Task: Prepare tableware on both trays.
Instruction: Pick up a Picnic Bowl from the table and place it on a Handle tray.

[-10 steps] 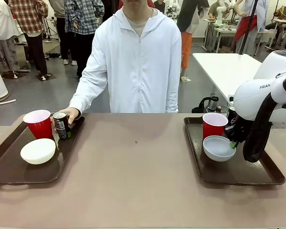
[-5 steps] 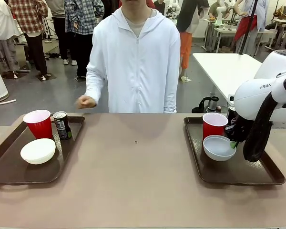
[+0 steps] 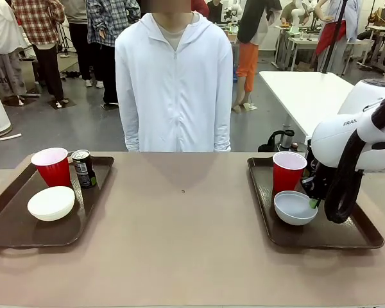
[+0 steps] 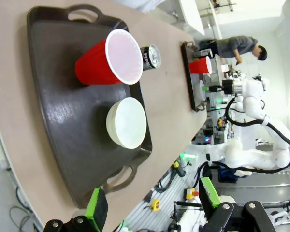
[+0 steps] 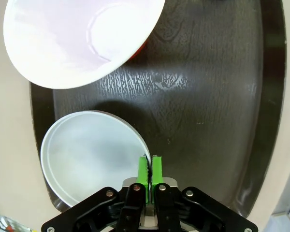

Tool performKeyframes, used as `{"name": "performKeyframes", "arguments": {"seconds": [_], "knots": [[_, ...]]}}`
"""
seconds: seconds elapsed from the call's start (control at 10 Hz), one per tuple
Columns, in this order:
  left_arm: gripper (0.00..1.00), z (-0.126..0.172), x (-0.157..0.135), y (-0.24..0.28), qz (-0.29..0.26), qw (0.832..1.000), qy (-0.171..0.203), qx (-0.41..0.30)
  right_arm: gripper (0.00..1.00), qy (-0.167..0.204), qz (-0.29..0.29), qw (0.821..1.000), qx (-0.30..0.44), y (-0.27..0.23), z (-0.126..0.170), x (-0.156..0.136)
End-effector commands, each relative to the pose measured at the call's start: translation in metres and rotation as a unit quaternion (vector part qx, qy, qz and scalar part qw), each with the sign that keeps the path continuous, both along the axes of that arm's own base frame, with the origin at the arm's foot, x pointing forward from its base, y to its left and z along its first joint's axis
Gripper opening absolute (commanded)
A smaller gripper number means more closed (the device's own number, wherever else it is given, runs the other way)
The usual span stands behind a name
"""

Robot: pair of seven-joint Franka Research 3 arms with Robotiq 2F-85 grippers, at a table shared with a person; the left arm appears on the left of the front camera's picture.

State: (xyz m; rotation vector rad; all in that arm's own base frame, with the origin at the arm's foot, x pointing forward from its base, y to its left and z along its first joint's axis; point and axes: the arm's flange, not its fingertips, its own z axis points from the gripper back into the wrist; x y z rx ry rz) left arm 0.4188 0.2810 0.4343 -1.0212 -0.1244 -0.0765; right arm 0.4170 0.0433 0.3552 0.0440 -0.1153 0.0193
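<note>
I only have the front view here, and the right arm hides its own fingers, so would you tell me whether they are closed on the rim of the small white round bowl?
Observer: Yes. In the right wrist view the right gripper has its green pads pinched on the rim of the small white round bowl.
Operator: Thank you. Is the left gripper holding anything?
Observer: No. The left gripper is open, hovering off the end of the left dark brown rectangular plastic tray.
Operator: Is there anything inside that tray's red plastic cup?
Observer: The left wrist view looks into the red plastic cup: its white inside looks empty.
</note>
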Motion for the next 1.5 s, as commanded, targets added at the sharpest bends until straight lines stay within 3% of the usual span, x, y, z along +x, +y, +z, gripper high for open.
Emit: {"name": "performKeyframes", "arguments": {"seconds": [0.0,0.1,0.2,0.3,0.4,1.0,1.1,1.4], "knots": [[1.0,0.001,-0.003,-0.002,0.005,1.0,0.005,0.007,0.23,-0.008,0.012,1.0,-0.004,-0.002,-0.001,0.005],[1.0,0.001,-0.003,-0.002,0.005,1.0,0.005,0.007,0.26,-0.012,0.012,1.0,-0.002,-0.003,0.003,0.003],[1.0,0.001,-0.003,-0.002,0.005,1.0,0.005,0.007,0.43,-0.019,0.018,1.0,0.002,-0.005,0.008,-0.001],[1.0,0.001,-0.003,-0.002,0.005,1.0,0.005,0.007,0.86,-0.021,0.018,1.0,0.003,-0.006,0.014,-0.005],[1.0,0.001,-0.003,-0.002,0.005,1.0,0.005,0.007,1.0,-0.022,0.016,1.0,0.001,-0.007,0.021,-0.009],[1.0,0.001,-0.003,-0.002,0.005,1.0,0.005,0.007,1.0,-0.006,0.011,1.0,-0.003,-0.017,0.088,-0.049],[1.0,0.001,-0.003,-0.002,0.005,1.0,0.005,0.007,1.0,-0.014,0.004,1.0,0.005,-0.01,0.074,-0.034],[1.0,0.001,-0.003,-0.002,0.005,1.0,0.005,0.007,1.0,-0.014,0.004,1.0,0.005,-0.01,0.074,-0.034]]}}
